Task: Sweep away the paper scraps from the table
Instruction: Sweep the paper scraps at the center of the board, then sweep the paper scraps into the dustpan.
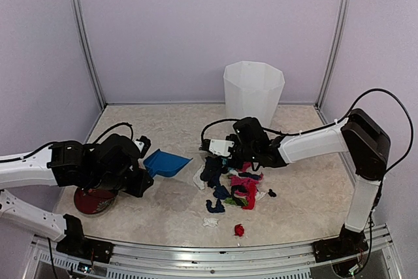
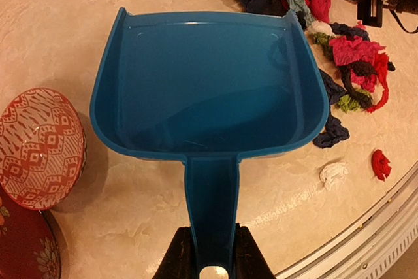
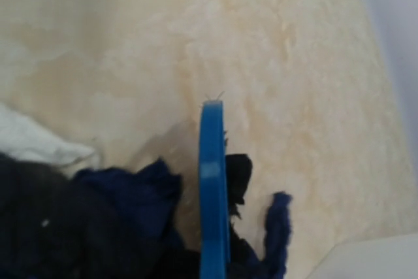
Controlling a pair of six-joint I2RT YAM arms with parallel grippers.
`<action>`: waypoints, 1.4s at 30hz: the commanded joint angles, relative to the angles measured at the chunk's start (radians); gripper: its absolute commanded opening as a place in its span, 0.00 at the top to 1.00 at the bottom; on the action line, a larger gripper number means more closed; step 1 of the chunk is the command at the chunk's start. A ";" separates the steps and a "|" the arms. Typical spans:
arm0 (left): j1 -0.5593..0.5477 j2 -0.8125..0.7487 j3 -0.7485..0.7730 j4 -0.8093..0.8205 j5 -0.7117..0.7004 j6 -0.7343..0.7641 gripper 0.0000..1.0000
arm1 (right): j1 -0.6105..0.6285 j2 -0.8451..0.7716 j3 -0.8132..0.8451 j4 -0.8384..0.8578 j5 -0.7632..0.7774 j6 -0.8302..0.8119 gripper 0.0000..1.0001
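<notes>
Pale lilac walls close in a beige marbled bench (image 1: 163, 220), with a white faceted bin (image 1: 253, 89) standing at the back. The paper scraps (image 1: 236, 184) lie bunched right of centre, between the two arms. One red and one white scrap sit apart, nearer the front edge. They look feather-light, soft and crumpled, so a push would likely make them skid or flutter. Pinching them singly seems pointless; herding them with bristles into a pan suits them better. The left tool (image 2: 210, 256) is clamped on the handle of the blue dustpan (image 2: 209, 83), which is empty, its mouth facing the back right of the bench. The right tool (image 1: 230, 147) is closed on a slim blue brush (image 3: 212, 181) at the heap's far side, with dark scraps beneath it.
</notes>
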 commanded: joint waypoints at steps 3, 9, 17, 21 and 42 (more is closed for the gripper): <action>-0.057 0.066 -0.013 -0.007 0.037 -0.027 1.00 | 0.012 -0.095 -0.065 -0.103 -0.083 0.099 1.00; -0.115 0.130 -0.019 -0.004 0.085 -0.020 1.00 | 0.035 -0.217 -0.139 -0.107 -0.141 0.169 1.00; -0.206 0.141 -0.031 -0.005 0.166 -0.004 1.00 | 0.050 -0.373 -0.158 -0.122 0.027 0.206 1.00; -0.286 0.144 -0.032 -0.027 0.180 -0.018 1.00 | 0.053 -0.441 -0.155 -0.168 0.087 0.241 1.00; -0.538 0.236 -0.041 -0.028 0.122 -0.173 1.00 | 0.104 -0.610 -0.145 -0.554 0.314 0.635 1.00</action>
